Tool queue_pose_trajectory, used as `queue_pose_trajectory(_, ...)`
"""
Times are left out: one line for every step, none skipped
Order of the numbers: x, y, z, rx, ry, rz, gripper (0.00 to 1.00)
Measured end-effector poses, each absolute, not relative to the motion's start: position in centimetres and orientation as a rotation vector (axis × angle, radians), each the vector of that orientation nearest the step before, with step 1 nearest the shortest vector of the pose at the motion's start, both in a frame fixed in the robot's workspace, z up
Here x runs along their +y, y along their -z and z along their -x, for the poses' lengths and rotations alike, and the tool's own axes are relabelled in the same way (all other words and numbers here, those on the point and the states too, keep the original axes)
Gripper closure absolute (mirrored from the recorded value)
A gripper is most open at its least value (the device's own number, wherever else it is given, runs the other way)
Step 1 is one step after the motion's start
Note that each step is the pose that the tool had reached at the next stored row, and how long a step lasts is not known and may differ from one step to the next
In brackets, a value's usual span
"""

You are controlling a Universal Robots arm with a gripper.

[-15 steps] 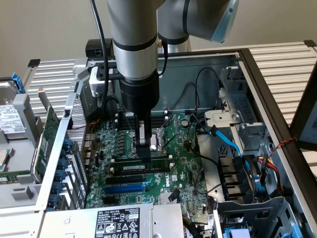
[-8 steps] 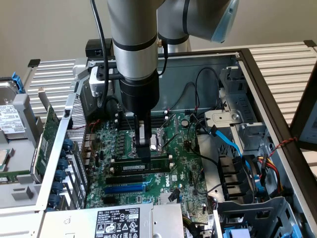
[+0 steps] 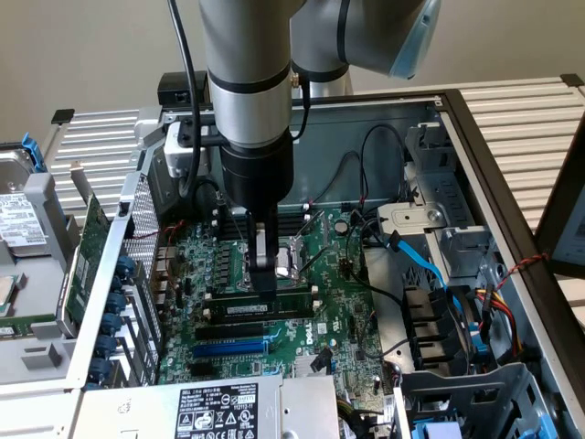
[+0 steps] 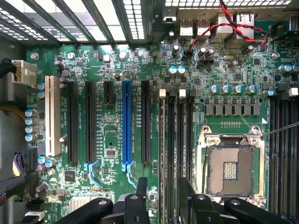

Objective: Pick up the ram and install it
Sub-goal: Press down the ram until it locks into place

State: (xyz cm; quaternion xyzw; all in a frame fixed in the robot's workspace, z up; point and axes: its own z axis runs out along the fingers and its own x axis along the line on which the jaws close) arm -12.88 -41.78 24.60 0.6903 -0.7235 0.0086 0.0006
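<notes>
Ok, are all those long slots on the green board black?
No, the blue slot stands among black slots, and a white slot lies beside them.

The circuit board [image 3: 343,306] is green with fine pale lines and silver dots, carrying black slots [image 4: 72,121], one bright blue slot [image 4: 126,121] and one white slot [image 4: 52,116]. The ram [image 3: 260,310] is dark green with a white label strip. The arm [image 3: 247,55] is silver with a black band, the twisted wire [image 4: 233,16] red and black, and the cables [image 3: 425,265] at the exterior view's right light blue.
</notes>
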Motion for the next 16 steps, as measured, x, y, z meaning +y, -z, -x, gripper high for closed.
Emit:
queue_pose_trajectory(-41.77,-24.60,12.87,-2.268,-0.020,-2.164,0.60)
queue_pose_trajectory(-41.74,-24.60,12.88,-2.265,-0.015,-2.162,0.60)
queue_pose_trajectory(-41.68,-24.61,12.88,-2.263,-0.012,-2.160,0.62)
queue_pose_trajectory(-41.63,-24.60,12.88,-2.262,-0.010,-2.159,0.62)
queue_pose_trajectory(-41.59,-24.59,12.88,-2.261,-0.008,-2.158,0.69)
queue_pose_trajectory(-41.55,-24.58,12.88,-2.261,-0.007,-2.158,0.75)
queue_pose_trajectory(-41.52,-24.57,12.88,-2.261,-0.006,-2.158,0.75)
queue_pose_trajectory(-41.51,-24.54,12.88,-2.260,-0.005,-2.157,0.81)
queue_pose_trajectory(-41.50,-24.51,12.88,-2.259,-0.004,-2.156,0.87)
queue_pose_trajectory(-41.50,-24.47,12.89,-2.259,-0.002,-2.156,0.89)
queue_pose_trajectory(-41.49,-24.42,12.89,-2.258,-0.001,-2.155,0.89)
queue_pose_trajectory(-41.50,-24.37,12.89,-2.257,0.001,-2.154,0.89)
queue_pose_trajectory(-41.50,-24.28,12.89,-2.257,0.002,-2.154,0.89)
queue_pose_trajectory(-41.50,-24.19,12.88,-2.256,0.002,-2.154,0.89)
queue_pose_trajectory(-41.49,-24.09,12.88,-2.256,0.002,-2.154,0.89)
queue_pose_trajectory(-41.50,-24.03,12.88,-2.256,0.003,-2.154,0.89)
